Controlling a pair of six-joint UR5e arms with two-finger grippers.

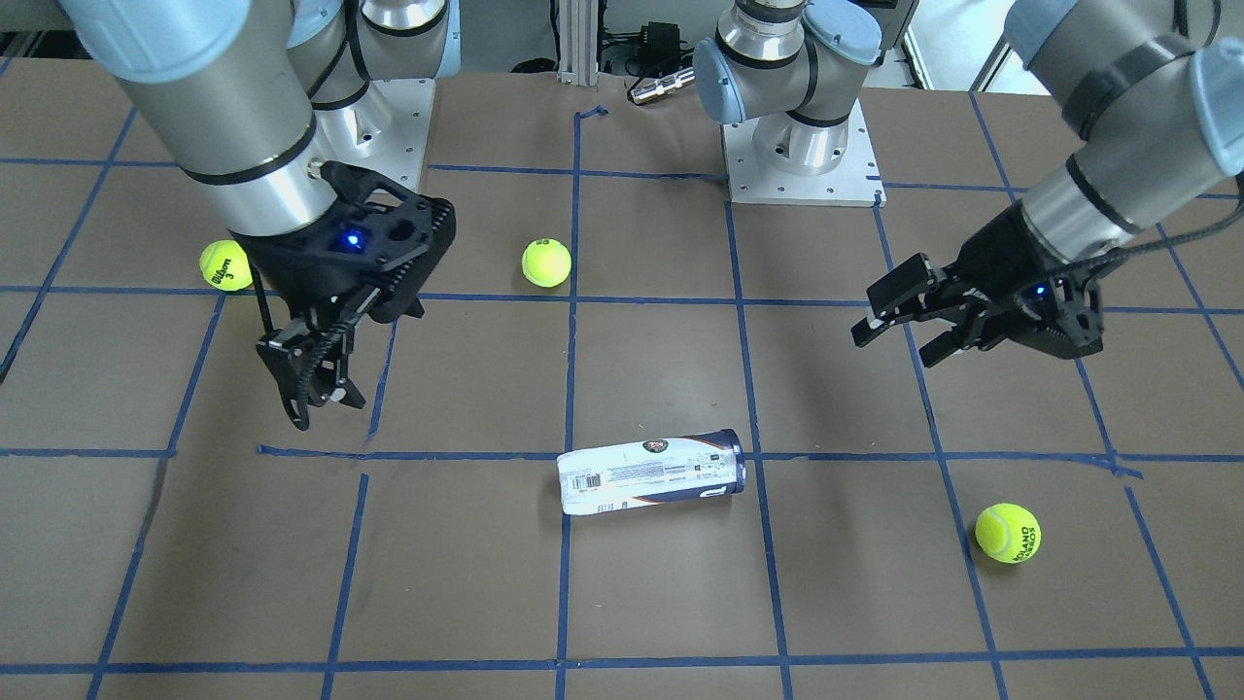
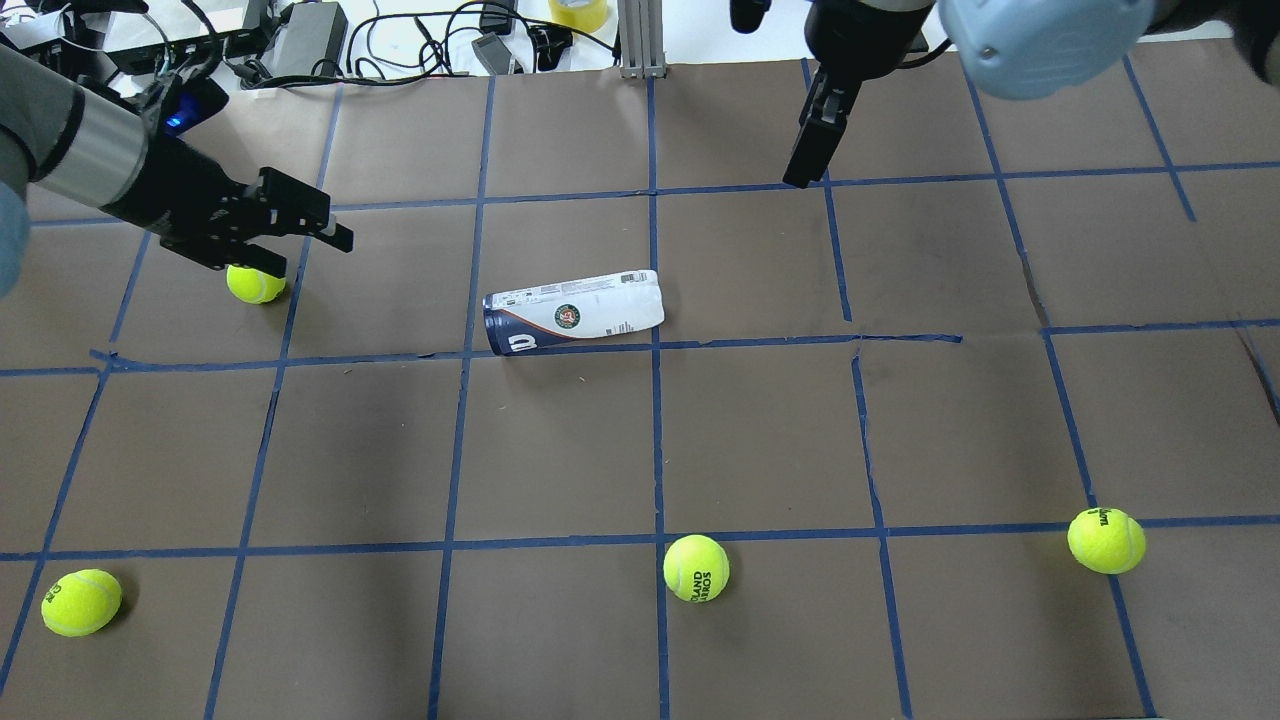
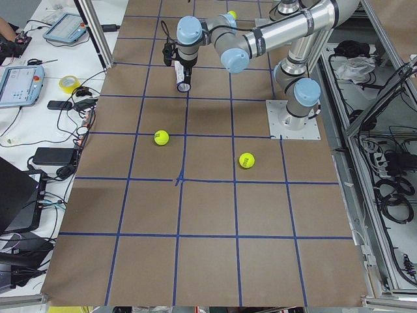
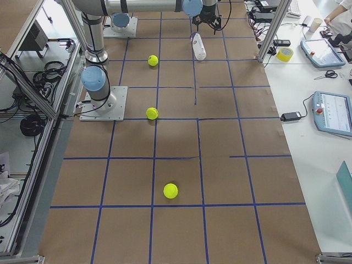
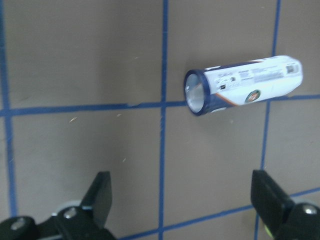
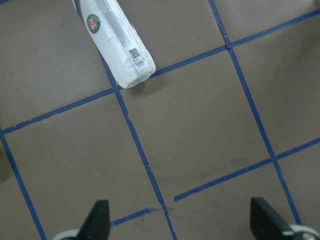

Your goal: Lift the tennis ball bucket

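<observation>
Starting close by: a yellow ball (image 2: 696,568) on the brown table (image 2: 760,440). Further on, tennis ball bucket (image 2: 573,312) flat on its side (blue end toward the left gripper (image 1: 894,348)), touching no claw. Beyond, left gripper and right gripper (image 1: 326,408), both spread wide and empty.

The table (image 1: 661,360) has a flat, matt brown top lined with smooth blue tape (image 1: 571,369). The can (image 1: 649,472) has a glossy white plastic skin. The balls (image 1: 546,262) are fuzzy felt. The left gripper (image 1: 894,348) and right gripper (image 1: 321,408) look like matt black plastic.
</observation>
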